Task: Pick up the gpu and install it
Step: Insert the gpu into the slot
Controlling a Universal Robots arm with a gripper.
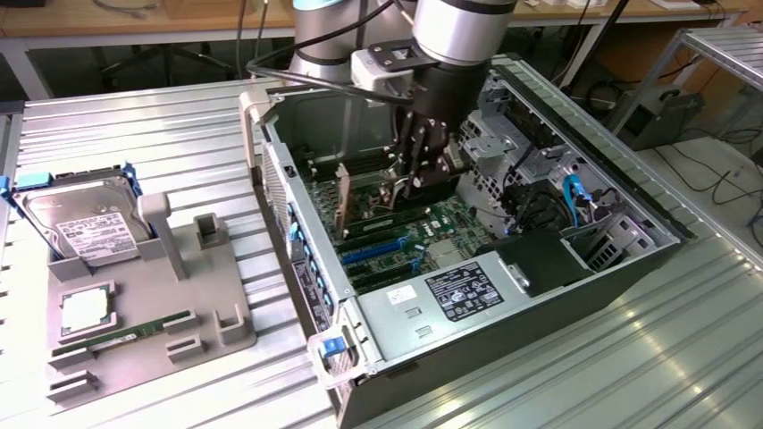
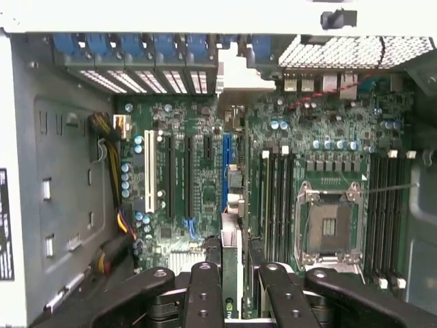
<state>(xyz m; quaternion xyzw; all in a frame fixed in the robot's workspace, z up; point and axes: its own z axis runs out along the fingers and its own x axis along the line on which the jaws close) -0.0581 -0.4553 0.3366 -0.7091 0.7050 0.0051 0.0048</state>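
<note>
Inside the computer case (image 1: 513,357), the gripper (image 2: 240,287) clamps the gpu (image 2: 231,246) (held upright).

In the exterior view I have the computer case (image 1: 537,357) lying on the table (image 1: 155,125), with the fixture tray (image 1: 221,335) at its nine o'clock. On that tray the hard drive (image 1: 78,223) stands at eleven, the CPU (image 1: 86,308) at eight and the RAM stick (image 1: 125,335) at six. Inside the case my gripper (image 1: 427,183) hangs above the motherboard (image 1: 448,228), with the gpu (image 2: 231,253) between its fingers. The power supply (image 1: 459,290) lies at its six.
</note>
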